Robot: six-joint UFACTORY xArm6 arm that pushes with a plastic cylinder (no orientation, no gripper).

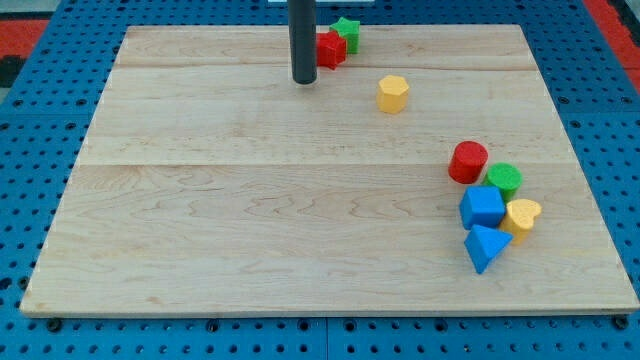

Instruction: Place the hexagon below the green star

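The arm carries no claw: it ends in a straight dark rod that has nothing to open and holds nothing, and my tip (pixel 304 80) rests on the wooden board (pixel 250 200) near the view's top. All positions below are referenced to the green star (pixel 347 32), which sits at the board's top edge. The red block (pixel 330 48) touches the green star on its lower-left side; its exact shape is hard to make out because the rod covers part of it, though it may be a star. My tip lies to the view's left of and slightly below the green star, just beside the red block's left side; contact between tip and block cannot be confirmed from this angle. The yellow hexagon (pixel 392 93) stands below and to the right of the green star, apart from it and from the red block, with bare board around it. The remaining blocks form a cluster well apart from the green star, far down toward the view's lower right: a red cylinder (pixel 467 161), a green cylinder (pixel 504 179) touching it on the right, a blue cube (pixel 482 207) directly below those two, a yellow heart (pixel 522 216) against the cube's right side, and a blue triangular block (pixel 485 247) at the cluster's lowest point.
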